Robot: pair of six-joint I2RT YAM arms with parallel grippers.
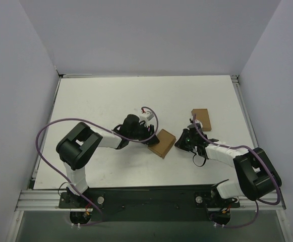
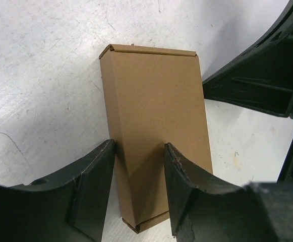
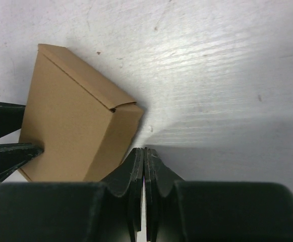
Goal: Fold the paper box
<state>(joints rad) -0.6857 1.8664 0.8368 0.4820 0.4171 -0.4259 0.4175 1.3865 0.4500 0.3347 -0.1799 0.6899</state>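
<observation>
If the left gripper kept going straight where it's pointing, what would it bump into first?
The box. The left gripper sits over its near end, so it would likely push straight into the cardboard, though depth is hard to judge.

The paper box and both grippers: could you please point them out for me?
paper box (image 2: 159, 106), left wrist view, middle of its top face.
left gripper (image 2: 139, 147), left wrist view, midway between its fingertips.
right gripper (image 3: 144, 154), right wrist view, where its shut fingertips meet.

Top view looks down from behind; both close wrist views share the paper box (image 2: 156, 126).
</observation>
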